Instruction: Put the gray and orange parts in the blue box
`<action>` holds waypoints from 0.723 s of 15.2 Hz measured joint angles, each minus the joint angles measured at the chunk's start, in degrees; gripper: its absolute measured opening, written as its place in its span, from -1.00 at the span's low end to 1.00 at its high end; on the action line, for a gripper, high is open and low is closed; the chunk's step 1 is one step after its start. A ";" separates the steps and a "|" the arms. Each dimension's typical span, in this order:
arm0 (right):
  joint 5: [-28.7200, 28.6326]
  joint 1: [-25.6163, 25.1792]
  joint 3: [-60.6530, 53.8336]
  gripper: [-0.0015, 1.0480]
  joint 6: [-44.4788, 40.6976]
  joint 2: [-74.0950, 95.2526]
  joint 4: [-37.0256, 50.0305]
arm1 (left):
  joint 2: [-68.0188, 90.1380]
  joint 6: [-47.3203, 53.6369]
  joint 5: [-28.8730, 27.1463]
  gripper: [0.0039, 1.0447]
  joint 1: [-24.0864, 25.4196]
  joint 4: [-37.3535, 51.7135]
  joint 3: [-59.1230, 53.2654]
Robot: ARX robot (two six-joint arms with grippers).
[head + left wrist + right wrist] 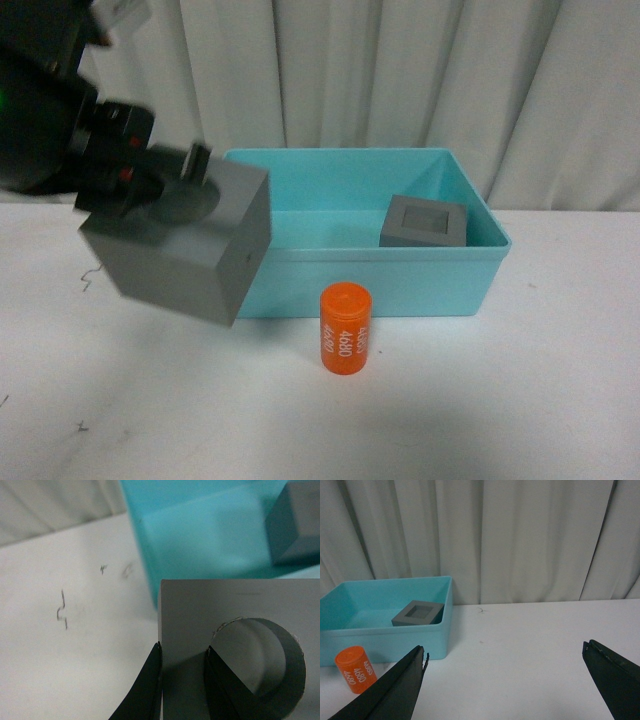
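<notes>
White table (500,400) was noted; round-recess gray cube (200,260) was held clamped in left pincer (184,655), raised just left of blue box (380,285). Right pincer (505,670) was seen apart, orange cylinder (345,330) before box.

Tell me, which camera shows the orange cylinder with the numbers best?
The front view: the orange cylinder stands whole and upright before the blue box, digits readable. The right wrist view shows it tilted, before the box. The left wrist view misses it.
</notes>
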 joint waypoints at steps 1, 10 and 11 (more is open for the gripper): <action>0.00 0.00 0.00 0.87 0.00 0.00 -0.02 | 0.81 -0.31 -0.07 -0.65 -1.73 -0.28 3.61; 0.00 0.00 0.00 0.87 0.00 0.00 0.00 | 29.40 -15.69 -2.47 -0.65 -4.22 -8.72 36.81; 0.00 0.00 0.00 0.87 0.00 0.00 -0.02 | 30.21 -15.85 -3.17 -0.65 -3.72 -8.20 36.85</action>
